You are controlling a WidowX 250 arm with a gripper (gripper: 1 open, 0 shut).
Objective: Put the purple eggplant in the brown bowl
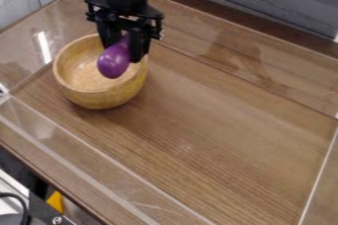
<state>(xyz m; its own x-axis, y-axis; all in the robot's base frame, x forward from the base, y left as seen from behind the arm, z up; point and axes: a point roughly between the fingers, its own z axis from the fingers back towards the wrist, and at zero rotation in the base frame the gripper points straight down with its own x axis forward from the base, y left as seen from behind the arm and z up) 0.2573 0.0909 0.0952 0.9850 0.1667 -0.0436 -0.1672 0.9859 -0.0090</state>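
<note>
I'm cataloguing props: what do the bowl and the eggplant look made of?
The brown bowl looks like smooth wood, judging by its light-brown, thick wall. The purple eggplant seems glossy, perhaps plastic, from its shine.

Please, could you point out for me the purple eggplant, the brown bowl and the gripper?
Purple eggplant [115, 62]: camera view, middle of its glossy body.
Brown bowl [99, 100]: camera view, outer wall, near side.
Gripper [119, 43]: camera view, between the fingertips.

Table right side: bare wood of the table [224, 135], open right up to the edge.
Bowl: its thick wall [99, 102] bars a low pass on the left.
Above bowl: blocked (the gripper [121, 39] hangs there, eggplant [114, 61] beneath).
</note>
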